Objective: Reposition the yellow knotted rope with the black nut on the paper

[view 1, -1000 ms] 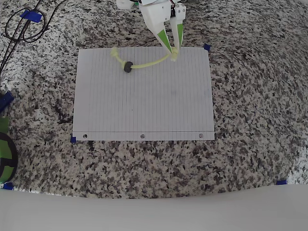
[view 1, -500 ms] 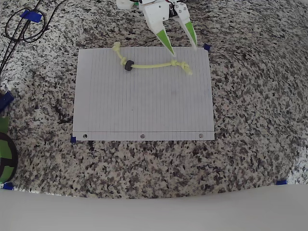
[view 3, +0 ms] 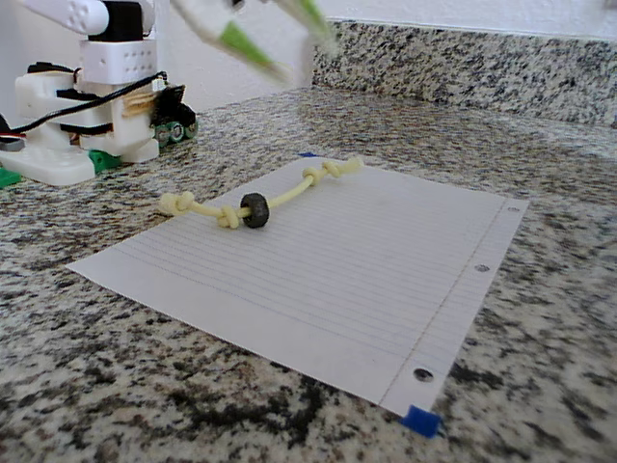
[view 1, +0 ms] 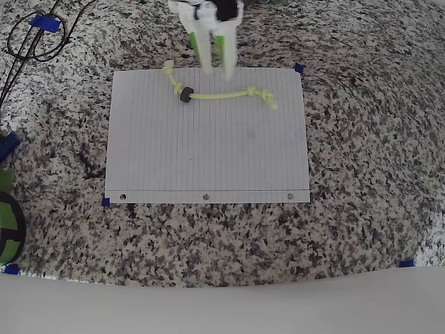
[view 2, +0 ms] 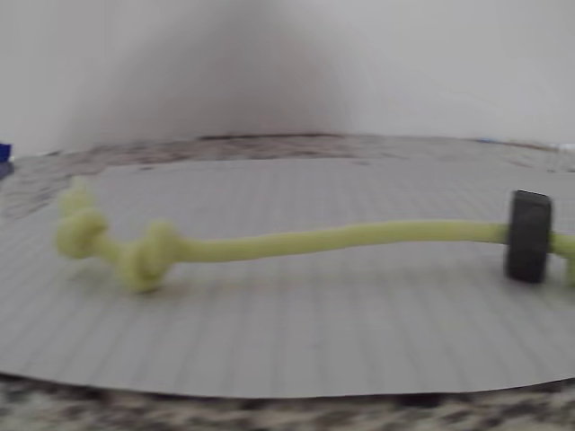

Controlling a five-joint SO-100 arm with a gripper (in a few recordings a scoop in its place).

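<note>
Lying along the far edge of the paper, the yellow knotted rope is stretching across the sheet's upper part in the overhead view, from about 11 o'clock of the sheet toward 1 o'clock. One end is poking over the paper's top edge near the upper left corner; the other, knotted end is resting on the sheet toward the upper right. The black nut is sitting threaded on the rope near its left knot in the overhead view, resting on the paper.

The gripper is hovering at 12 o'clock of the sheet, blurred, its fingers pointing down over the paper's top edge just above the rope's middle. The fingers are standing slightly apart with a narrow gap and nothing between them; no contact with the rope is visible. In the fixed view the gripper is hanging in the air above and behind the rope, clear of it.

In the wrist view the rope is running across the picture, its knots at 9 o'clock and the nut at 3 o'clock, standing on edge on the lined paper.

The sheet's three punched holes are lying along its near edge in the overhead view. Blue tape is marking the paper's corners on the speckled granite counter
</note>
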